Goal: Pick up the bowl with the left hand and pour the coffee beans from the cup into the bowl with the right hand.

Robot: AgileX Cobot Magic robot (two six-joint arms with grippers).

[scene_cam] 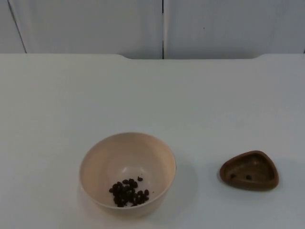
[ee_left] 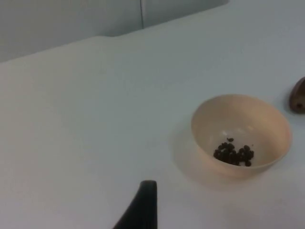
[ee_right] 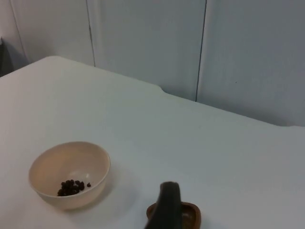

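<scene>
The bowl (scene_cam: 127,171), a cream-coloured one, is standing upright on the white table (scene_cam: 57,105), and a small heap of coffee beans (scene_cam: 129,192) is lying at its bottom, gathered toward the side nearest the top camera. The cup (scene_cam: 249,170), a shallow brown vessel of rounded triangular outline, is resting on the table well apart from the bowl, on the right arm's side, and two dark specks, probably leftover beans, are being seen inside it. From the left wrist view the bowl (ee_left: 241,135) is being looked at across a stretch of bare table, with one black fingertip of the left gripper (ee_left: 143,205) showing near the camera and touching nothing; whether its fingers are parted or closed cannot be told. From the right wrist view the right gripper (ee_right: 167,206) is being seen as a single dark fingertip standing in front of the cup (ee_right: 188,215), with the bowl (ee_right: 70,174) farther off; its opening too cannot be told, and nothing is being held by it. Judging by how things lie, the pouring is being taken as largely done already, since most beans are sitting in the bowl. If the task is being counted as unfinished, the next move is calling for the bowl to be grasped at its rim by the left gripper and the cup to be tipped over it for the last beans
</scene>
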